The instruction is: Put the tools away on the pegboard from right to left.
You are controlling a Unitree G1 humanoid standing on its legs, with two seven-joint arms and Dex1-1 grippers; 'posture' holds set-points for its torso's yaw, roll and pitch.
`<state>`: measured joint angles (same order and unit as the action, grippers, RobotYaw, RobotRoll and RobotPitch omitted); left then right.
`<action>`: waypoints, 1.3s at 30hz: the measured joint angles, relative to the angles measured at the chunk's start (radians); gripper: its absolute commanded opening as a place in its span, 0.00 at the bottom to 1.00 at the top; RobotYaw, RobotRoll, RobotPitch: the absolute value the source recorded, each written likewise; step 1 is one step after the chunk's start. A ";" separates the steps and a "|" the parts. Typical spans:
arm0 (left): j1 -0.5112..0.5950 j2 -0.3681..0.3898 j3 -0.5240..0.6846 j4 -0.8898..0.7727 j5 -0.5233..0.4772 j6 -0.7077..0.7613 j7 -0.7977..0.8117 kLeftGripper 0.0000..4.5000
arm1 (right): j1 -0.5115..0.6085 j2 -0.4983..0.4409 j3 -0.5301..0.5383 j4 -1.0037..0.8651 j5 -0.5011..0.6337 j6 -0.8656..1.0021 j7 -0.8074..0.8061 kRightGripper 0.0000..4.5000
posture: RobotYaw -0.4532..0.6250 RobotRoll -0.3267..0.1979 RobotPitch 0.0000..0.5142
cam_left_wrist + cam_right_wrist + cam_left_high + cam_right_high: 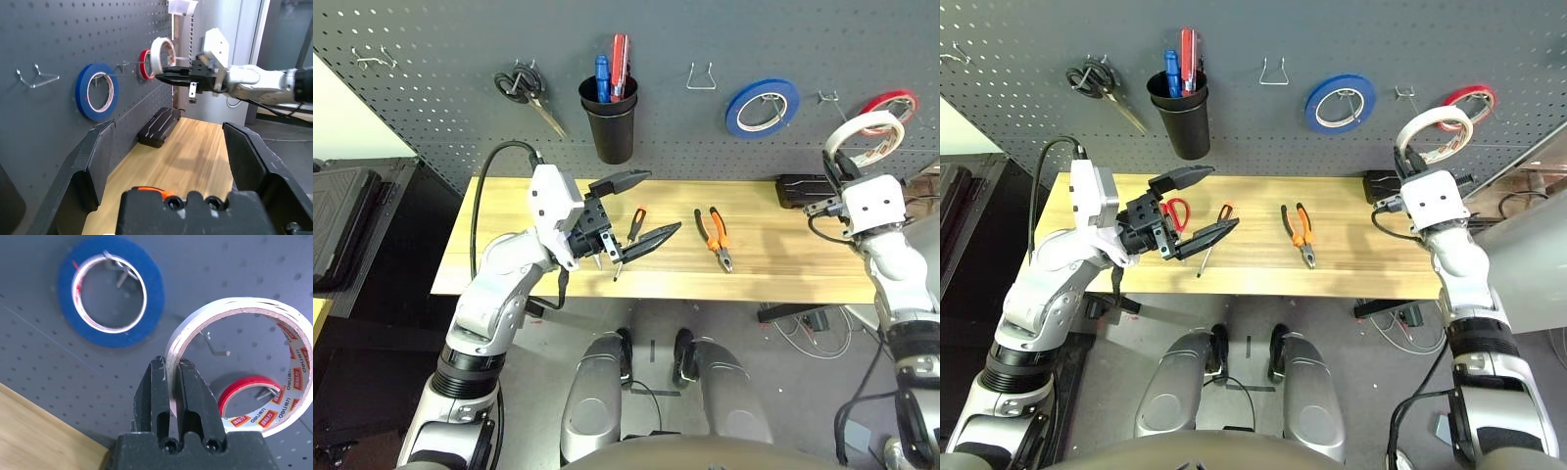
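**Tool stowage: first item in hand**

Right gripper [171, 382] pinches white tape roll [867, 133] just before pegboard [431, 108] hook [215, 348], not yet hung. Pliers [715, 235], screwdriver [633, 225], red-handled scissors [1173, 211] remain on table [773, 264]. Left gripper [641, 211] spread, empty.

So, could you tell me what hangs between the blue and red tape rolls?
A bare metal hook; the right gripper holds the white tape roll before it, per the right wrist view.

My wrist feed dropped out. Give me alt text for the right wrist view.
The right gripper pinches the rim of the white tape roll in front of the pegboard, a bare metal hook showing through its hole. The blue tape roll and red tape roll hang alongside.
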<state>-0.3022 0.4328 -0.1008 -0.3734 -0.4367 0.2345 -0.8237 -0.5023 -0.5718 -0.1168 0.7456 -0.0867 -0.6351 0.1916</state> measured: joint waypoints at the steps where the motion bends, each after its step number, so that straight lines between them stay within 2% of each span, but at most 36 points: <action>1: -0.001 0.003 -0.001 0.001 0.003 0.000 -0.001 1.00 | -0.029 -0.002 0.005 0.035 -0.007 0.000 0.003 0.01 | 0.53 0.62 0.33; 13: -0.007 0.008 -0.018 0.037 0.035 -0.020 -0.003 1.00 | -0.310 0.007 0.070 0.381 -0.093 0.038 -0.033 0.01 | 0.55 0.62 0.32; 14: -0.007 0.008 -0.019 0.038 0.038 -0.021 -0.003 1.00 | -0.323 0.010 0.073 0.398 -0.098 0.043 -0.041 0.07 | 0.55 0.62 0.32; 15: -0.007 0.008 -0.020 0.038 0.040 -0.023 -0.003 1.00 | -0.335 0.015 0.075 0.412 -0.103 0.048 -0.050 0.07 | 0.55 0.62 0.32; 18: -0.007 0.007 -0.020 0.039 0.046 -0.026 -0.003 1.00 | -0.360 0.031 0.080 0.439 -0.108 0.058 -0.068 0.21 | 0.55 0.62 0.32; 22: -0.007 0.007 -0.021 0.041 0.050 -0.030 -0.002 1.00 | -0.358 0.046 0.078 0.439 -0.096 0.033 -0.071 0.56 | 0.56 0.62 0.34; 24: -0.007 0.006 -0.021 0.041 0.051 -0.030 0.000 1.00 | -0.336 0.046 0.073 0.434 -0.090 -0.008 -0.071 0.74 | 0.56 0.62 0.34; 27: -0.006 0.005 -0.021 0.041 0.051 -0.030 0.006 1.00 | -0.236 0.046 0.070 0.382 -0.085 -0.117 -0.079 0.99 | 0.55 0.62 0.36; 33: 0.006 0.015 -0.020 0.041 0.051 -0.029 0.007 1.00 | -0.036 0.051 0.068 0.249 -0.055 -0.167 -0.024 0.99 | 0.55 0.62 0.38; 36: 0.025 0.042 -0.022 0.045 0.069 -0.036 -0.004 1.00 | 0.084 0.075 0.062 0.134 -0.007 -0.102 0.014 0.99 | 0.55 0.62 0.40; 39: 0.048 0.079 -0.029 0.084 0.109 -0.054 -0.019 1.00 | 0.206 0.101 0.062 -0.022 0.037 0.050 0.053 0.99 | 0.55 0.62 0.40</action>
<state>-0.2542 0.5115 -0.1296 -0.2898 -0.3282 0.1803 -0.8432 -0.2960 -0.4708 -0.0548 0.7233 -0.0492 -0.5853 0.2442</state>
